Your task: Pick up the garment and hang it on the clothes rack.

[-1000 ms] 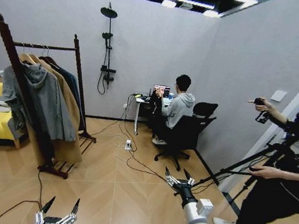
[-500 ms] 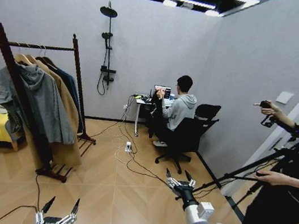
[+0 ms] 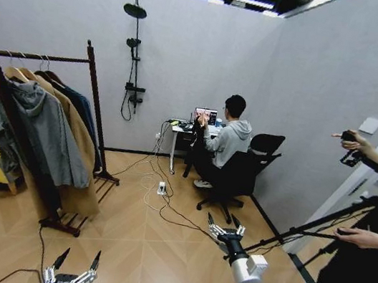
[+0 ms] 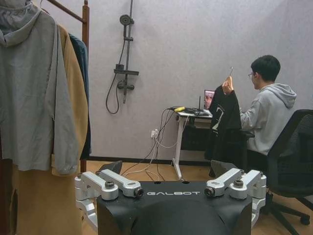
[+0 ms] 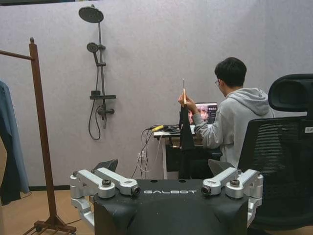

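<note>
- Garment (image 4: 226,128), the black jacket on its light wooden hanger (image 4: 228,82), is held up by the hanger's body in the hand (image 4: 226,86) of a seated person beside the desk (image 4: 194,115) at the far wall; judged from that pose, it is being offered at a height where a gripper could reach the hanger rather than the cloth
- seen from the right wrist, the jacket (image 5: 186,132) hangs edge-on and narrow, the hanger upright above it; it hangs freely, so I expect it to sway when taken
- clothes rack (image 3: 89,93) stands on the robot's left, its rail already bearing a grey hooded top (image 3: 46,128), a long tan coat (image 3: 79,145) and a navy coat (image 3: 84,106); the far end of the rail looks bare, a likely place for the hook
- left gripper (image 3: 70,275) sits low in the head view with fingers spread apart, holding nothing; right gripper (image 3: 225,229) reaches forward toward the seated person, fingers likewise spread and empty
- the jacket is well apart from both sets of fingers, across open floor strewn with cables (image 3: 158,194); nothing is touching yet, and the pick-up looks not yet begun
</note>
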`<state>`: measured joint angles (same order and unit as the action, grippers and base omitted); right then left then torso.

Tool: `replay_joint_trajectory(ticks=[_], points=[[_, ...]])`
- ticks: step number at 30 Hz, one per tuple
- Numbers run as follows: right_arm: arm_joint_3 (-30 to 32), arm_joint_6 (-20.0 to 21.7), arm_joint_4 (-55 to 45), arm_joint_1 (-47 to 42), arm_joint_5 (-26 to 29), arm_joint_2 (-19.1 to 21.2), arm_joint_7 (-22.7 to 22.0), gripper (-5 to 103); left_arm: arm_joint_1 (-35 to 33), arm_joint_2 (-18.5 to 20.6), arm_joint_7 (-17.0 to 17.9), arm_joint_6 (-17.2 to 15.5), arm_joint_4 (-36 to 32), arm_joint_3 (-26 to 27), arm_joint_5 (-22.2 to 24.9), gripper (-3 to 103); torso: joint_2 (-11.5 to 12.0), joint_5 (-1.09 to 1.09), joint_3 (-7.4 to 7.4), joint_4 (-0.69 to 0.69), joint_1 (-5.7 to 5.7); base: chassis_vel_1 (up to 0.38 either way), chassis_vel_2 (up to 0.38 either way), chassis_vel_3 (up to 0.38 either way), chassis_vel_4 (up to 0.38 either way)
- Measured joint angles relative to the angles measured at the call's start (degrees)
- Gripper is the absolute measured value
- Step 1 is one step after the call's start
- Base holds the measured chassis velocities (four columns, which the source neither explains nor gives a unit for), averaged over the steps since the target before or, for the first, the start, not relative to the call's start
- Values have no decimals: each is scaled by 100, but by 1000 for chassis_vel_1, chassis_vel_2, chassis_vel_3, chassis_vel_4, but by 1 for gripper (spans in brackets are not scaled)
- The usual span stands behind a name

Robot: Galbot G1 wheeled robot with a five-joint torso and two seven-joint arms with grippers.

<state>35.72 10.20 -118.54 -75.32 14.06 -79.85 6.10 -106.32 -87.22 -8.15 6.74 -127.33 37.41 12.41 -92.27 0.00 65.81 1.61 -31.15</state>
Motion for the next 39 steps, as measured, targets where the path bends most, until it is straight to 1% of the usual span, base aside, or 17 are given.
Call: replay_joint_trajectory(ticks=[7, 14, 15, 17, 18, 20, 21, 22, 23, 27, 28, 29, 32, 33, 34, 35, 39], points=[[42, -116, 39, 20, 1, 32, 62, 100, 0, 0, 0, 0, 0, 0, 0, 100, -3, 0, -1, 1, 4, -33, 33, 29, -23], [4, -119, 22, 47, 1, 43, 72, 100, 0, 0, 1, 0, 0, 1, 0, 100, 1, 2, 1, -1, -2, -170, 170, 156, -171], [-1, -119, 21, 51, 1, 44, 73, 100, 0, 0, 0, 0, 0, 1, 0, 100, 0, -4, 0, 1, -2, -239, 214, 228, -214], [-2, -119, 21, 54, 1, 44, 74, 100, 0, 1, 0, 0, 0, 1, 0, 100, 0, -3, 0, 2, -2, -253, 214, 228, -239], [-3, -121, 25, 56, 1, 44, 75, 100, 0, 0, 0, 0, 0, 0, 0, 100, 1, 3, 0, 1, -2, -259, 242, 250, -263], [-3, -132, 43, 55, 3, 44, 75, 100, 0, 0, 0, 0, 0, 1, 0, 100, 1, -1, 0, 2, -2, -259, 260, 269, -243], [-4, -149, 63, 55, 3, 47, 76, 100, 0, 0, 0, 0, 0, 1, 0, 100, 1, -1, 0, -1, -2, -246, 260, 296, -279], [-5, -160, 94, 55, 3, 54, 82, 100, 0, 0, 1, 0, 0, 1, 0, 100, 1, 2, 1, 0, -2, -284, 306, 296, -260], [-4, -162, 105, 57, 4, 58, 86, 100, 0, 0, 0, 0, 0, 1, 0, 100, 1, -2, 0, 2, -1, -284, 307, 298, -260], [13, -163, 131, 88, 23, 70, 98, 100, 0, 0, -1, 0, 0, 1, 0, 100, -1, 0, -1, 1, 1, -322, 327, 307, -316], [17, -163, 141, 108, 28, 72, 103, 100, 0, 0, 0, 0, 0, 1, 0, 100, 0, 2, 0, -1, -1, -326, 346, 336, -337], [29, -163, 162, 137, 41, 74, 109, 100, 0, 1, 0, 0, 0, 1, 0, 100, 1, -3, 1, 2, -2, -349, 346, 369, -320], [43, -163, 178, 168, 61, 81, 118, 100, 0, 0, -1, 0, -1, 1, 0, 100, -1, 2, -1, 1, 1, -389, 384, 375, -339], [48, -162, 189, 192, 81, 90, 122, 100, 0, 0, 0, 0, -1, 1, 0, 100, 1, 2, 1, -2, -3, -338, 379, 373, -370], [48, -162, 189, 192, 81, 90, 122, 100, 0, 0, 0, 0, -1, 1, 0, 100, 1, 2, 1, -2, -3, -338, 379, 373, -370], [50, -161, 198, 201, 91, 91, 125, 100, 1, 1, 0, 0, 0, 0, 0, 100, 3, -3, 2, 2, -5, -394, 348, 373, -366], [52, -161, 200, 226, 104, 100, 143, 100, 0, 0, -1, 0, 0, 0, 0, 100, -1, 3, 0, -1, 1, -377, 366, 365, -375]])
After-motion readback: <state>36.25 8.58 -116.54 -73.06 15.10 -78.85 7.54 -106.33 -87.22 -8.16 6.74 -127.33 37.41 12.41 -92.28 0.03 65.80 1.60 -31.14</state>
